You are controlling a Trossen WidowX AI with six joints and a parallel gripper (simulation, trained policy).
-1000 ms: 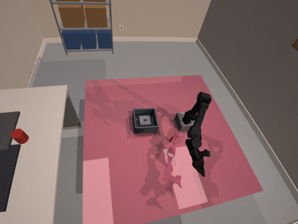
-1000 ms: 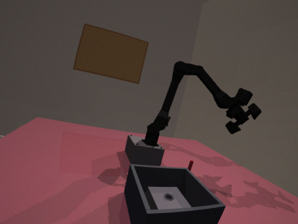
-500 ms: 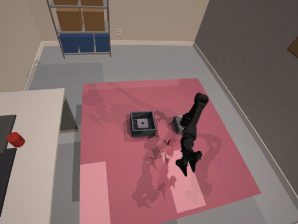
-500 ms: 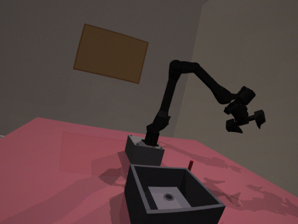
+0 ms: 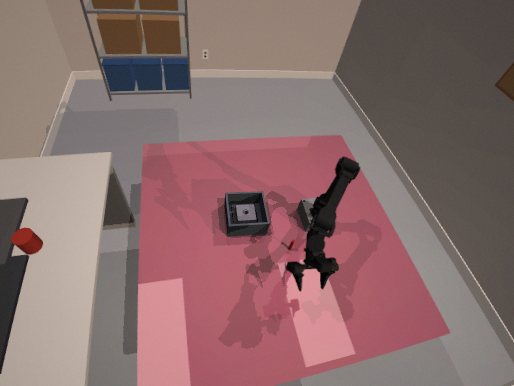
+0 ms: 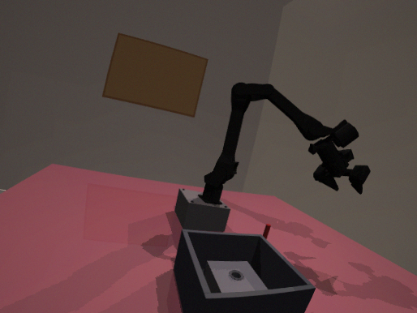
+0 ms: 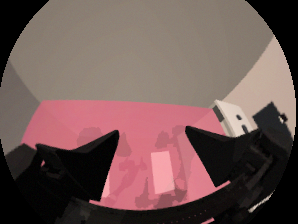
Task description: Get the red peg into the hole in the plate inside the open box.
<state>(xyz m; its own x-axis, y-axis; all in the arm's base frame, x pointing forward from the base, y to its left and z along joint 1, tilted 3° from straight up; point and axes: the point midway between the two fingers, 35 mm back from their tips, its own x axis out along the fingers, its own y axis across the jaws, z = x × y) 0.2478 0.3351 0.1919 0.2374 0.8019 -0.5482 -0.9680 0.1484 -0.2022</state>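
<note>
The gripper [image 5: 312, 289] [image 6: 350, 191] [image 7: 153, 131] hangs well above the pink mat [image 5: 200, 260] [image 6: 122, 203] [image 7: 150, 115], its fingers spread nearly as wide as they go, with nothing between them. The red peg [image 5: 292, 244] [image 6: 266, 231] stands on the mat, apart from the gripper; from above, it lies between the open box [image 5: 247, 232] [image 6: 260, 291] on the left and the fingers on the right. It looks upright, though its foot is hidden behind the box in the exterior view. Inside the box, the pale plate [image 5: 240, 216] [image 6: 221, 277] shows its hole unfilled.

Claw [image 5: 311, 289] [image 6: 349, 191] [image 7: 153, 131] swivelled round, slightly lower.
</note>
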